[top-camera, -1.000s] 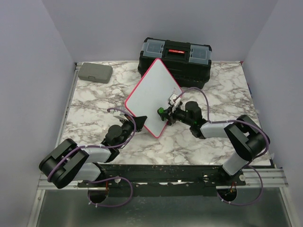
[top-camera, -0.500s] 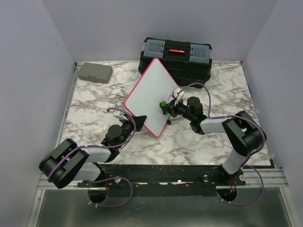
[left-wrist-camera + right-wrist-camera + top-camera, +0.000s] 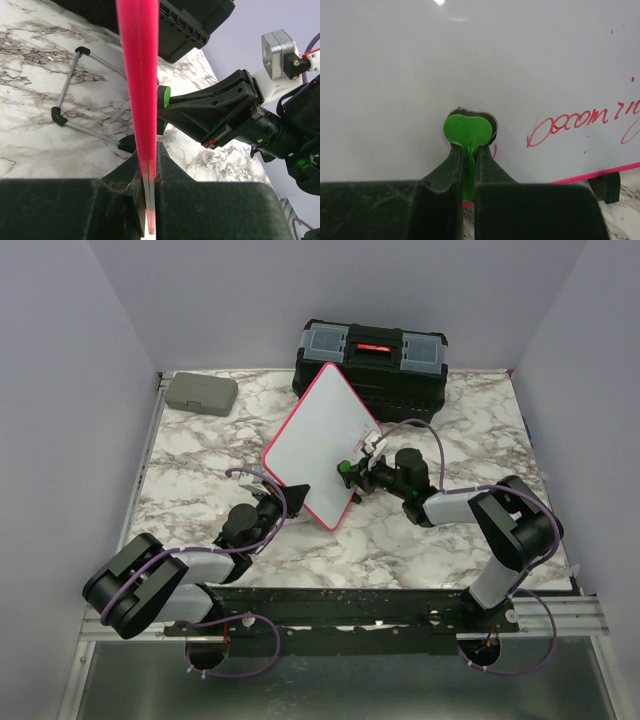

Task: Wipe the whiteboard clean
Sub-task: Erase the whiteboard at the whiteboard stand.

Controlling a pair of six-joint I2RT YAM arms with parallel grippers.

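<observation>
**Board held on edge, eraser pressed to its face**

The whiteboard (image 3: pixel 320 445) stands tilted in the middle of the marble table (image 3: pixel 190 470), turned so that one corner points toward the far side. Its far corner overlaps the black toolbox (image 3: pixel 372 362) at the far edge. A small grey case (image 3: pixel 201 393) lies well apart at the far left corner.

The left gripper (image 3: pixel 284 494) is clenched on the board's near-left edge. In the left wrist view, the pink frame runs straight down between the two fingers and is pinched tight. A thin wire stand (image 3: pixel 80 97) with black tips lies on the marble just beside that edge.

The right gripper (image 3: pixel 352 476) reaches in from the right. Its fingers are closed on a small green eraser (image 3: pixel 468 131), whose dark pad touches the white surface low on the board. Red handwriting (image 3: pixel 570 125) shows on the board to the right of the eraser, close to the pink bottom rim. A black foot (image 3: pixel 605 186) sits under that rim on the table.
</observation>
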